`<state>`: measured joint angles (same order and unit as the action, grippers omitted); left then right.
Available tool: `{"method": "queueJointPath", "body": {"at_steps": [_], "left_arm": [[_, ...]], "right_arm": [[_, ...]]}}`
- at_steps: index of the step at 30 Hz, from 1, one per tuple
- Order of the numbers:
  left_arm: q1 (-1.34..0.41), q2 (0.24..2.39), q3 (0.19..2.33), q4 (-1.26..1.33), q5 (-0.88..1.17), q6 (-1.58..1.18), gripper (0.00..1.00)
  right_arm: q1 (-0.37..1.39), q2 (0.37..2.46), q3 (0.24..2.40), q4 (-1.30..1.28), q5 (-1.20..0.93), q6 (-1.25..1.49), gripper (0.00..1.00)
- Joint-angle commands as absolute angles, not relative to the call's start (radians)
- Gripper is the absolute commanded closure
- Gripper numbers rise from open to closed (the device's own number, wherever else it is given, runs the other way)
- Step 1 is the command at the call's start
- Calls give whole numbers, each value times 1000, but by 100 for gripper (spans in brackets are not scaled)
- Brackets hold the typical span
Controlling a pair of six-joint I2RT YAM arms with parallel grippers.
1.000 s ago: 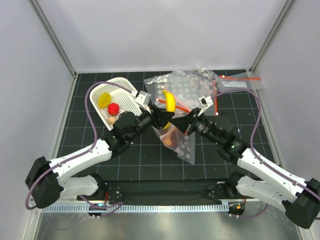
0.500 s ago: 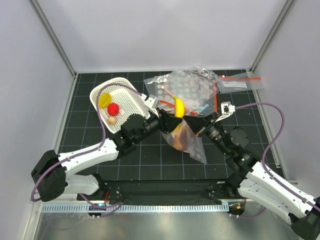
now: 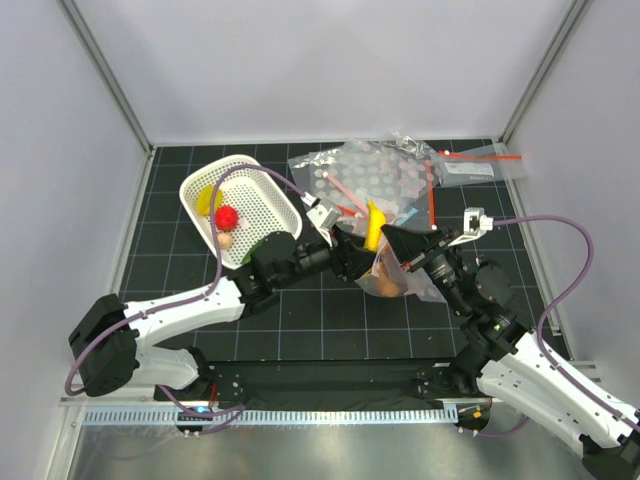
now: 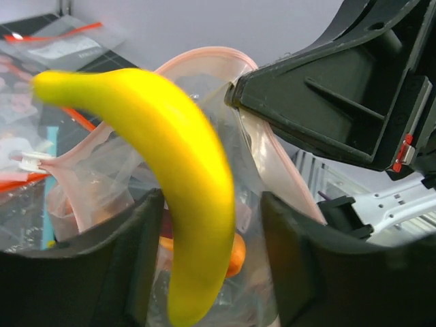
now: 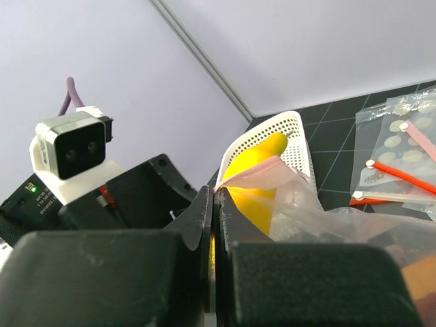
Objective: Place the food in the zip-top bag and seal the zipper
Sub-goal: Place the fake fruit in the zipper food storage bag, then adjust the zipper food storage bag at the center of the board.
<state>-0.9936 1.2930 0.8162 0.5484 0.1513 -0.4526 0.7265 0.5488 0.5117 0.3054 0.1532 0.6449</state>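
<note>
My right gripper [image 3: 392, 240] [image 5: 215, 194] is shut on the pink zipper strip [image 5: 262, 170] of the clear zip-top bag [image 3: 400, 280] and holds its mouth [image 4: 204, 54] up and open. An orange hot dog [image 4: 235, 255] lies inside the bag. The yellow banana [image 3: 375, 226] [image 4: 184, 170] stands tip-down in the bag's mouth, between the fingers of my left gripper [image 3: 358, 252] [image 4: 211, 199]. The jaws are apart, with a gap at the banana's right side. The yellow round piece [image 3: 208, 198], the red berry [image 3: 227, 216] and the beige egg [image 3: 226, 240] lie in the white basket [image 3: 268, 195].
Several other clear bags with red strips [image 3: 370, 175] lie heaped behind the held bag, and one more [image 3: 480, 165] lies at the back right. The basket [image 5: 300, 150] stands just behind my left arm. The grey walls close in the mat.
Both grippers have moved right with the bag and the banana. The banana has turned upright into the bag's mouth, and my left jaws have opened round it.
</note>
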Motion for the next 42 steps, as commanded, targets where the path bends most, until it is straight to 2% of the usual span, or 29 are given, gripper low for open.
{"method": "queueJointPath", "body": {"at_steps": [1,3,4,7,15,17,20,26,29,32,37,38,39,42], "left_arm": [[-1006,1289,868,585,173,-403,34],[-1006,1281,880,548,164,-390,32],[-1006,1275,884,534,157,-388,25],[-1006,1264,923,444,121,-377,23],[-1006,1232,1046,134,-23,-377,21],[-1006,1217,1061,81,-29,-371,27],[-1006,1180,1069,40,-58,-368,28],[-1005,1175,1097,-107,-283,-380,23],[-985,1227,1158,-179,-270,-406,23],[-948,1276,1180,-198,-166,-434,28],[-908,1344,1218,-244,-111,-466,30],[-902,1356,1226,-253,-95,-474,33],[-897,1368,1233,-264,-60,-477,41],[-893,1400,1241,-261,-28,-482,46]], "right_arm": [[730,528,512,345,187,640,99],[730,525,512,341,189,638,99],[730,523,514,338,192,640,99],[730,520,514,325,201,635,99],[730,526,515,296,248,615,99],[729,528,515,295,253,614,99],[730,532,514,293,256,606,99],[729,545,517,298,244,594,99],[730,552,520,298,244,591,99],[730,551,518,298,250,589,99],[730,551,517,296,259,586,99],[730,552,518,296,258,586,99],[730,552,518,296,259,586,99],[730,552,515,296,261,586,99]]}}
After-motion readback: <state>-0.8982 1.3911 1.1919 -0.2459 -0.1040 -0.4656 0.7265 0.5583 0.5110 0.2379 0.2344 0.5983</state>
